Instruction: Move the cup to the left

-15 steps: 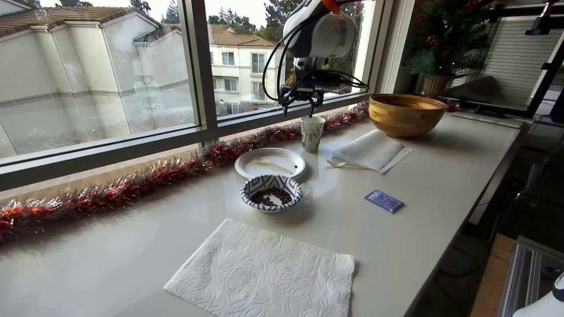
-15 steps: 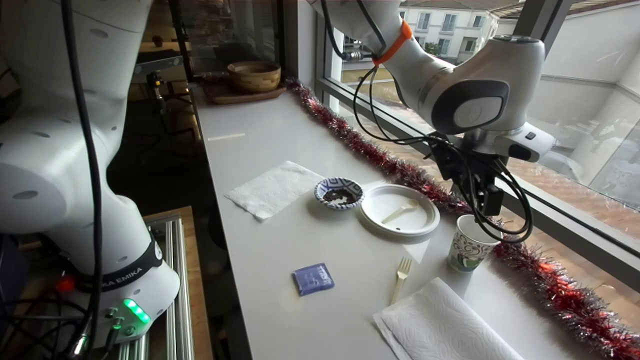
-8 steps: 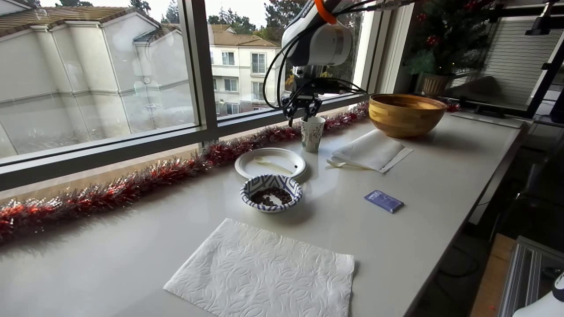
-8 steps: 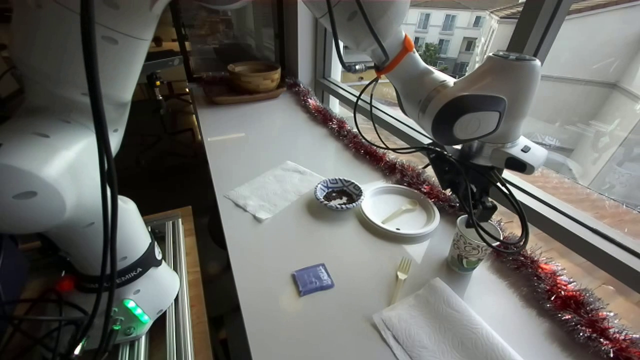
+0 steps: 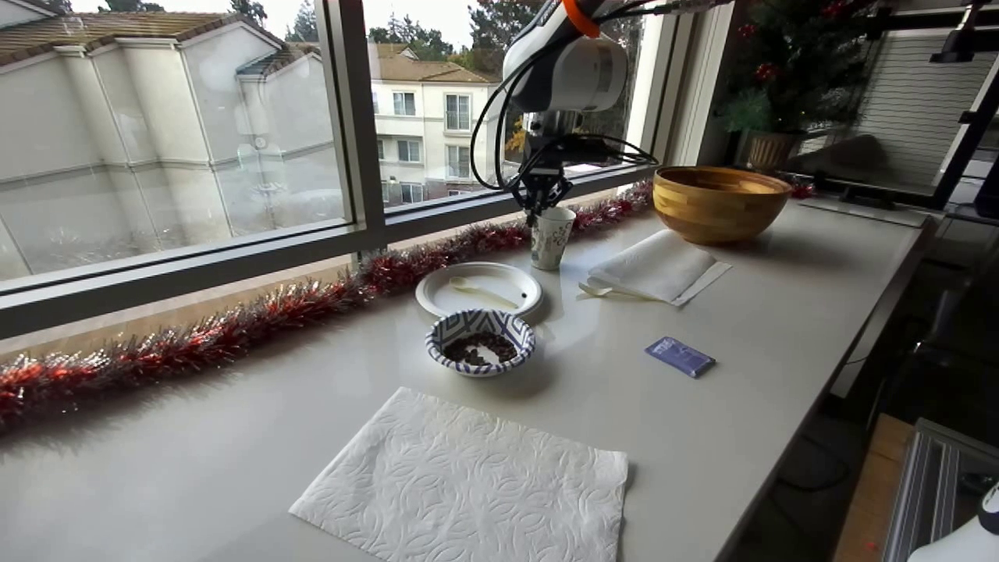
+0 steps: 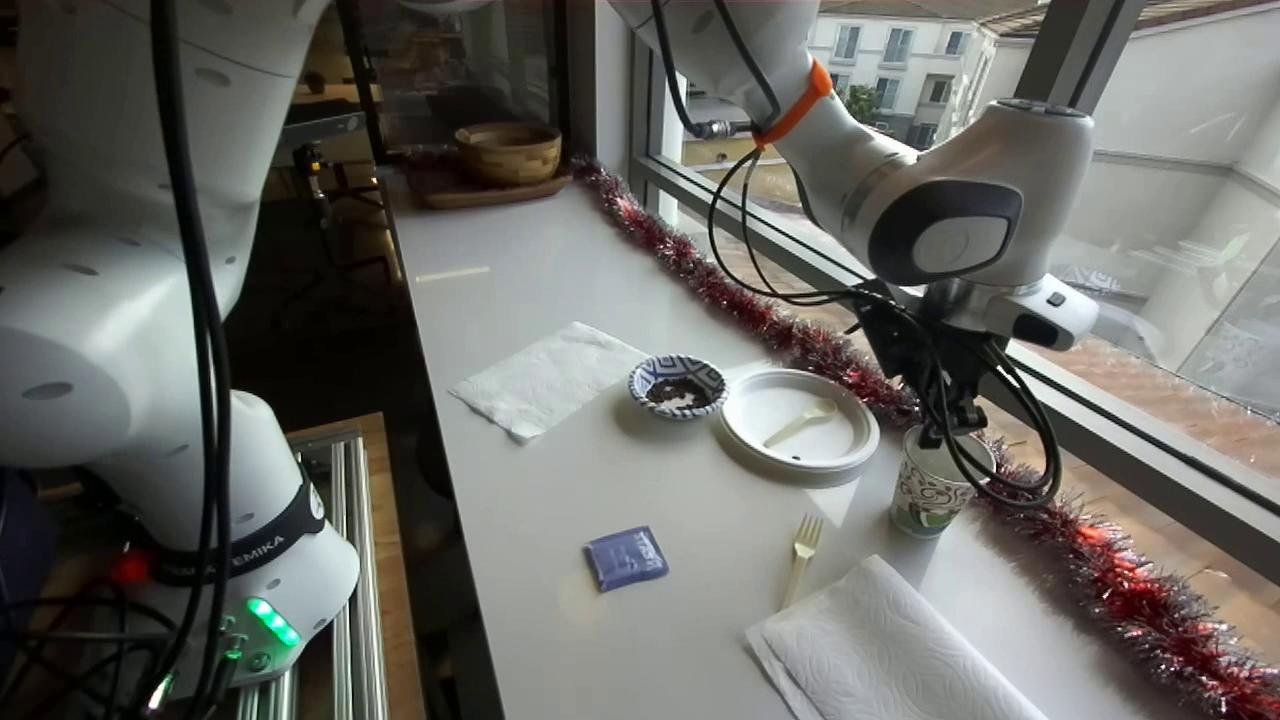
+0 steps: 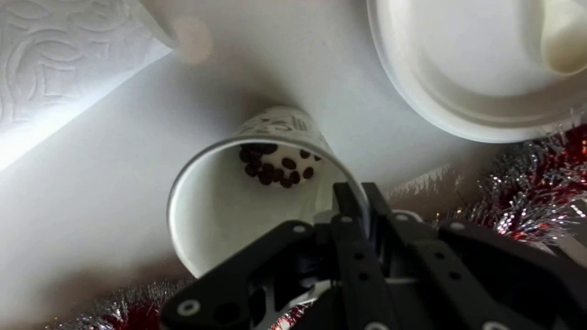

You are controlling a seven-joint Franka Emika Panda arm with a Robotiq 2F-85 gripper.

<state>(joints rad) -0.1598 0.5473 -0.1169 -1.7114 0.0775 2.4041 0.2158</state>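
Tool [image 6: 947, 428] at cup [image 6: 928, 494], bowl [image 6: 680, 370] beside plate [image 6: 766, 404]

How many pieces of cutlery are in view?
2: the spoon on the white plate, and the fork beside the folded paper towel, which may cover its handle end and could hide more.

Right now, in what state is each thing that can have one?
Printed paper cup: roughly upright, dark pieces inside.
Gripper: closed on the cup's rim.
Patterned paper bowl: upright, holding dark pieces.
White plate: holding a spoon.
Purple packet: lying flat; sealed or not, unclear.
Paper towel: spread out.
Second paper towel: folded.
Large wooden bowl: upright.
Base lights: lit green.
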